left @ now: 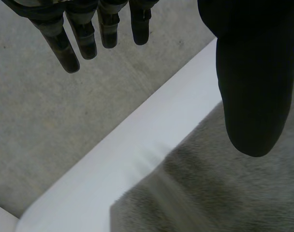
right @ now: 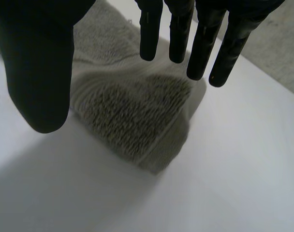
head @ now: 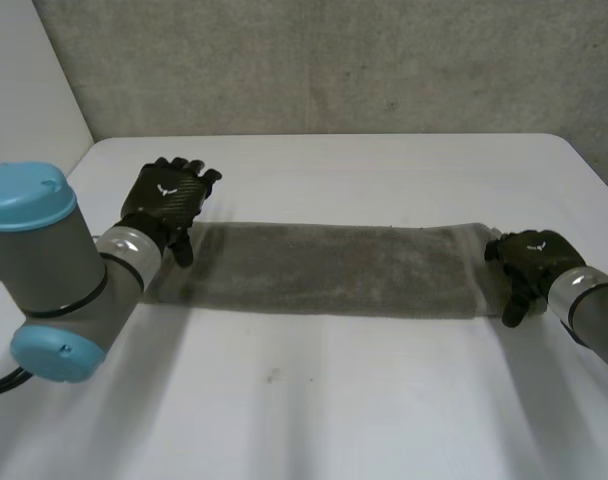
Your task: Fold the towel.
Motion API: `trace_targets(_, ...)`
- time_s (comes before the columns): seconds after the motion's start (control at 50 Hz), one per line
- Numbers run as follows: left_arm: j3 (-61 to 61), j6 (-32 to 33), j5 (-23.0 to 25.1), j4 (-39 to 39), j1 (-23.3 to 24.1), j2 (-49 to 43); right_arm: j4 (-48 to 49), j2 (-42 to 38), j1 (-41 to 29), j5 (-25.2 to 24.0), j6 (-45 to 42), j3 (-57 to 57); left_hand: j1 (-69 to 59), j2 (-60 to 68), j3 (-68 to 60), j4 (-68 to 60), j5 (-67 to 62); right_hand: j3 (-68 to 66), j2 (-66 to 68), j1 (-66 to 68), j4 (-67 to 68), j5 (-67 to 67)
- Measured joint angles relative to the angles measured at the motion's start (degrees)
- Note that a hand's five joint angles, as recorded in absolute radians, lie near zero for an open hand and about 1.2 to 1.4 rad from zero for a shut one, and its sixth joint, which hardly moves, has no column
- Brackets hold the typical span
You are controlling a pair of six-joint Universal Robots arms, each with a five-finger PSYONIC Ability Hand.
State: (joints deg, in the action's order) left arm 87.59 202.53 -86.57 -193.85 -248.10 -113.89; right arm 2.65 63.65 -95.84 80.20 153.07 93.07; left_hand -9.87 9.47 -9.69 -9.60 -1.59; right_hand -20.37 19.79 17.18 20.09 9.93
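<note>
**Obs:** What's in front of you?
**Op:** Bare white table (head: 314, 400) nearest me. Past that the towel (head: 324, 268) lies flat across it as a long grey strip, 1 end at each hand.

**Obs:** Hands?
**Op:** Right hand (head: 529, 258) is at the strip's right end, spread wide and holding nothing. In its wrist view the fingers (right: 200, 53) hang straight above that end, thumb apart. Left hand (head: 164, 198) is over the far corner of the left end, likewise wide and empty.

**Obs:** Step?
**Op:** My guess is a grasp at both ends, then 1 end carried over onto the other. I'd lower each hand and pinch every layer between thumb and fingers. The right end looks doubled, and catching the top layer alone would let it peel open. The left hand sits toward the far edge, so I'd centre it on the end's width and the strip should lift level.

**Obs:** Material?
**Op:** Terry with a looped pile, thick and soft, with a flat woven band at the hem. Likely to sag once lifted. The table is smooth and matte. Farthest back is a rough grey wall (head: 334, 60).
</note>
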Motion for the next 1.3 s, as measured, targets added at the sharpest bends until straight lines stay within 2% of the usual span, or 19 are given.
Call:
trace_targets(0.18,4.8,-5.6,0.4,0.1,-0.1,2.7,4.6,-3.9,1.9,-1.6,-0.5,1.2,0.0,0.0,0.0,0.0,0.0,-10.9,10.9,9.3,10.5,9.5)
trace_targets(0.2,5.0,-5.7,0.4,0.1,-0.1,2.7,4.9,-4.2,2.0,-1.6,-0.6,1.1,0.0,0.0,0.0,0.0,0.0,-18.8,19.9,16.6,19.0,17.9)
trace_targets(0.22,5.3,-5.9,0.4,0.1,-0.2,2.8,5.4,-4.5,2.1,-1.5,-0.7,1.0,0.0,0.0,0.0,0.0,0.0,-22.5,23.3,20.1,22.7,21.4)
trace_targets(0.26,5.8,-6.0,0.3,0.0,-0.4,2.9,6.9,-5.4,2.4,-1.2,-1.0,0.7,0.0,0.0,0.0,0.0,0.0,-41.4,42.2,35.6,41.8,39.6)
trace_targets(0.28,5.9,-6.0,0.3,0.0,-0.5,3.0,7.3,-5.6,2.5,-1.1,-1.1,0.6,0.0,0.0,0.0,0.0,0.0,-44.5,45.4,37.3,45.0,42.8)
trace_targets(0.42,6.6,-5.8,0.3,0.0,-0.8,3.6,9.7,-6.2,4.6,1.0,-6.4,-0.2,0.0,0.0,0.0,0.0,0.0,-47.0,47.6,37.4,48.1,44.8)
trace_targets(0.54,8.3,-5.7,0.4,0.2,-1.5,6.8,10.5,-4.8,10.4,8.3,-23.2,-2.3,0.0,0.0,0.0,0.0,0.0,-47.3,47.6,37.4,48.1,45.4)
trace_targets(0.6,9.2,-5.7,0.4,0.2,-1.8,8.3,10.8,-3.9,10.8,9.9,-26.5,-3.6,0.0,0.0,0.0,0.0,0.0,-47.3,47.6,37.5,48.1,45.6)
trace_targets(0.7,11.3,-5.7,0.4,0.2,-2.7,11.5,11.7,-0.7,5.5,10.6,-24.1,-7.6,0.0,0.0,0.0,0.0,0.0,-47.3,47.7,37.4,48.2,45.7)
trace_targets(0.8,12.8,-5.8,0.4,0.2,-3.4,13.7,12.4,0.9,-4.1,8.9,-17.7,-11.2,0.0,0.0,0.0,0.0,0.0,-48.0,47.7,37.5,48.3,45.9)
trace_targets(0.86,13.6,-5.8,0.4,0.2,-3.8,14.8,13.3,-0.1,-13.3,6.6,-14.6,-13.9,0.0,0.0,0.0,0.0,0.0,-48.1,47.8,37.5,48.4,45.9)
trace_targets(1.0,15.1,-5.8,0.4,0.2,-4.9,16.5,16.3,-7.8,-31.9,-0.3,-13.2,-19.3,0.0,0.0,0.0,0.0,0.0,-48.1,47.9,37.5,48.4,46.0)
trace_targets(1.06,15.7,-5.8,0.3,0.1,-5.2,16.7,16.8,-12.7,-37.0,-2.1,-13.4,-21.5,0.0,0.0,0.0,0.0,0.0,-48.1,47.9,37.5,48.4,46.0)
trace_targets(1.16,16.1,-5.8,0.3,0.0,-5.1,16.4,16.6,-19.1,-41.0,-2.7,-13.7,-23.8,0.0,0.0,0.0,0.0,0.0,-48.1,47.9,37.5,48.4,46.0)
trace_targets(1.2,16.1,-5.8,0.4,0.0,-5.0,16.1,16.3,-21.0,-41.8,-2.3,-13.7,-24.5,0.0,0.0,0.0,0.0,0.0,-37.9,37.8,29.6,38.2,37.0)
trace_targets(1.24,16.0,-5.8,0.3,0.0,-4.8,15.8,16.0,-22.2,-42.1,-1.4,-13.7,-24.8,0.0,0.0,0.0,0.0,0.0,-15.5,15.3,9.6,15.6,15.7)
trace_targets(1.26,15.9,-5.8,0.3,-0.1,-4.7,15.7,16.0,-22.3,-42.1,-1.1,-13.7,-24.9,0.0,0.0,0.0,0.0,0.0,-12.1,10.8,6.7,12.2,12.3)
trace_targets(1.3,15.4,-5.8,0.3,-0.1,-4.4,14.9,15.7,-21.9,-41.9,0.6,-13.2,-24.7,0.0,0.0,0.0,0.0,0.0,2.9,-2.5,-3.0,-2.8,-1.8)
